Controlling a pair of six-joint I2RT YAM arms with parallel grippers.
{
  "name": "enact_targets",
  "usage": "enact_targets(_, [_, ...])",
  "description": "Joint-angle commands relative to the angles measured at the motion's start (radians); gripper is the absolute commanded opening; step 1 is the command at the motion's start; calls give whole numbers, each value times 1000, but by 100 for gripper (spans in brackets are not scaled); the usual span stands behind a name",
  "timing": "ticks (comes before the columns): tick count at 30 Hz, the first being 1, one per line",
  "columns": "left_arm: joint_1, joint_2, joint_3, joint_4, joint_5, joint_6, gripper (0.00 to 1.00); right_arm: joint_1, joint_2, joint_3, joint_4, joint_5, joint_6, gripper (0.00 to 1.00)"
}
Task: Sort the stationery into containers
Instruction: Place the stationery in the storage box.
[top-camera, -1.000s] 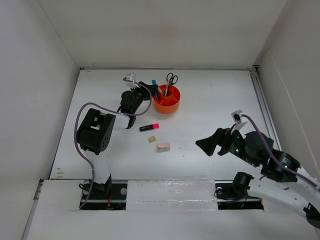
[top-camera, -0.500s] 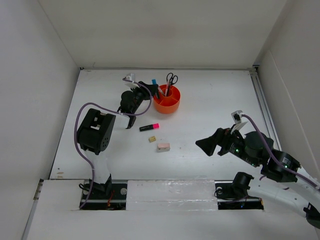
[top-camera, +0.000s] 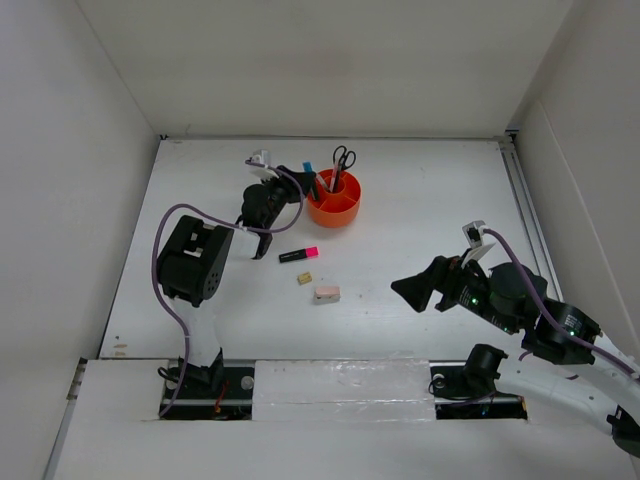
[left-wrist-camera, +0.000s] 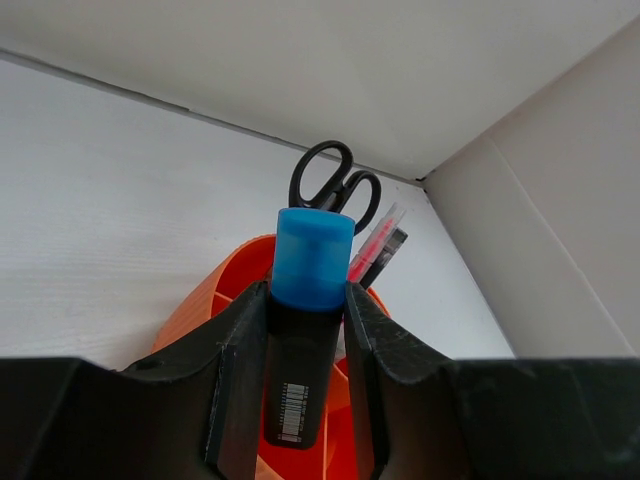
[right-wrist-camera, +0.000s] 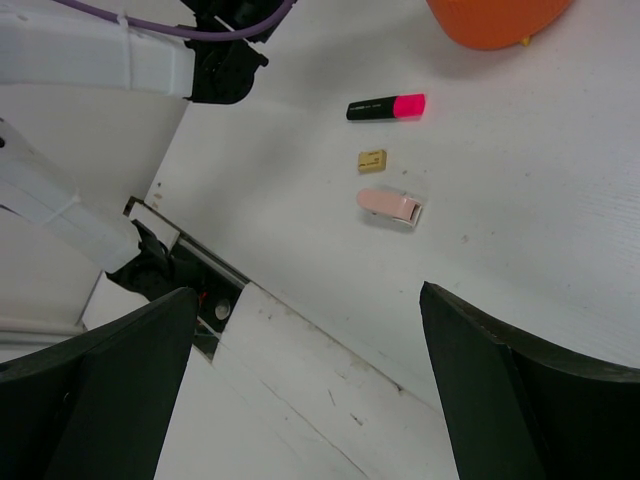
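My left gripper (left-wrist-camera: 305, 300) is shut on the black body of the blue-capped highlighter (left-wrist-camera: 312, 260). It holds the highlighter upright, its lower end inside the orange organiser (left-wrist-camera: 215, 290). Black-handled scissors (left-wrist-camera: 330, 180), a pink-red pencil (left-wrist-camera: 372, 240) and a dark pen (left-wrist-camera: 388, 252) stand in the compartments behind. In the top view this left gripper (top-camera: 300, 180) sits at the organiser's (top-camera: 335, 212) left rim. On the table lie the pink-capped highlighter (top-camera: 298, 254), a tan eraser (top-camera: 305, 279) and a pinkish stapler (top-camera: 326, 294). My right gripper (top-camera: 408, 288) hovers open to their right, holding nothing.
White walls close in the table on the left, back and right. A metal rail (top-camera: 525, 205) runs along the right edge. The left arm's purple cable (top-camera: 160, 240) loops beside its body. The right wrist view shows the table's near edge (right-wrist-camera: 300, 320) under the open right gripper (right-wrist-camera: 305, 300).
The left arm has shifted very slightly to the right, still gripping the blue-capped highlighter. The right arm and the loose items have not moved.
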Motion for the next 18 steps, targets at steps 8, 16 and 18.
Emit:
enact_targets(8, [0,0,-40,88,9,-3,6,8,3,29,22,-17,-3,98])
enact_targets(16, [0,-29,-60,119,9,-3,32,8,3,29,22,-17,-3,98])
enact_targets(18, [0,-38,-60,119,18,-3,37,8,3,29,22,-17,-3,98])
